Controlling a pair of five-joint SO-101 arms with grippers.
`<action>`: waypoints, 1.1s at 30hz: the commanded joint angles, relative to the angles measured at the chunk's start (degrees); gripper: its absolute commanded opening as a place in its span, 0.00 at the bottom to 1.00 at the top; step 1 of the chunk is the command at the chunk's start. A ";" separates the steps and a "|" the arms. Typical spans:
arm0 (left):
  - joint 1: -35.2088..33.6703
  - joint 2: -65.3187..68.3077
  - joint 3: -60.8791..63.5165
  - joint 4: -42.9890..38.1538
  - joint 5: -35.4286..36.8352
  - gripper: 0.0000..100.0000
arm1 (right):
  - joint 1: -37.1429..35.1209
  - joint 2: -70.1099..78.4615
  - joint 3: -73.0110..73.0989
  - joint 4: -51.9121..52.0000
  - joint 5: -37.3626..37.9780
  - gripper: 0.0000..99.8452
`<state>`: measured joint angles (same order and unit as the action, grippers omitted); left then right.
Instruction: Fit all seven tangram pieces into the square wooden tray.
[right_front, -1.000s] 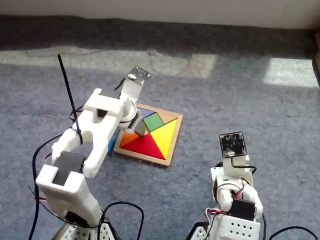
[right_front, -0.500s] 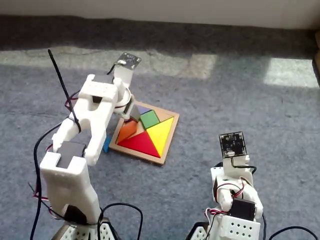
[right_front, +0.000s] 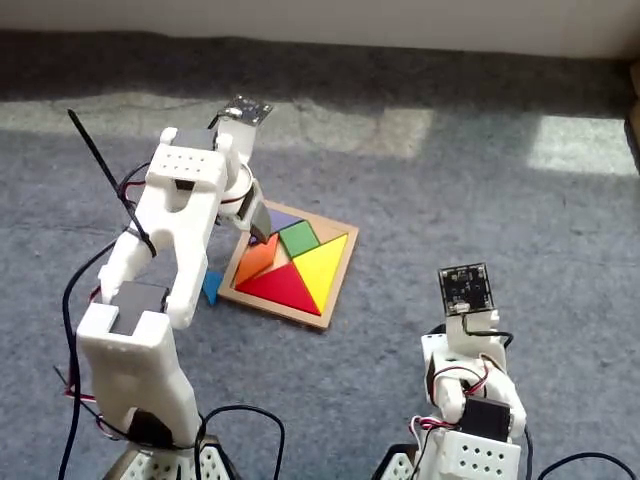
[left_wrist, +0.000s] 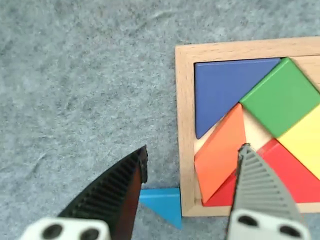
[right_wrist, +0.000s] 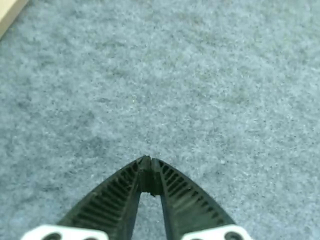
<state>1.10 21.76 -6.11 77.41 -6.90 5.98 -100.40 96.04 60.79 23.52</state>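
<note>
Grey carpet (right_front: 450, 210) with sunlit patches (right_front: 575, 145), pale wall (right_front: 400, 18) behind

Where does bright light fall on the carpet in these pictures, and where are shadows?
High view: a sunlit band crosses the carpet behind the wooden tray, with a dark strip of shadow along the wall; the tray lies in softer light. Left wrist view: even light, no glare on the green piece. Right wrist view: even light, no hard shadow.

Square wooden tray (left_wrist: 184, 125) flat mid-carpet (left_wrist: 75, 75), holding dark blue piece (left_wrist: 225, 90), green square (left_wrist: 282, 95), orange piece (left_wrist: 220, 152), yellow piece (left_wrist: 305, 145), red piece (left_wrist: 290, 182). Light blue triangle (left_wrist: 165, 200) outside, just beside a corner.
</note>
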 joint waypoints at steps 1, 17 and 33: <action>1.54 -0.84 -2.24 1.32 0.62 0.29 | 0.84 -0.75 3.82 0.31 -0.09 0.01; 4.18 10.07 -1.63 -1.05 -4.13 0.26 | 2.51 -0.75 3.82 0.31 -0.09 0.01; 6.64 10.95 -1.01 -1.85 -5.45 0.16 | 2.51 -0.75 3.82 0.31 -0.09 0.01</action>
<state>7.43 31.60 -6.55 76.62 -12.00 7.82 -100.40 96.04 60.79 23.52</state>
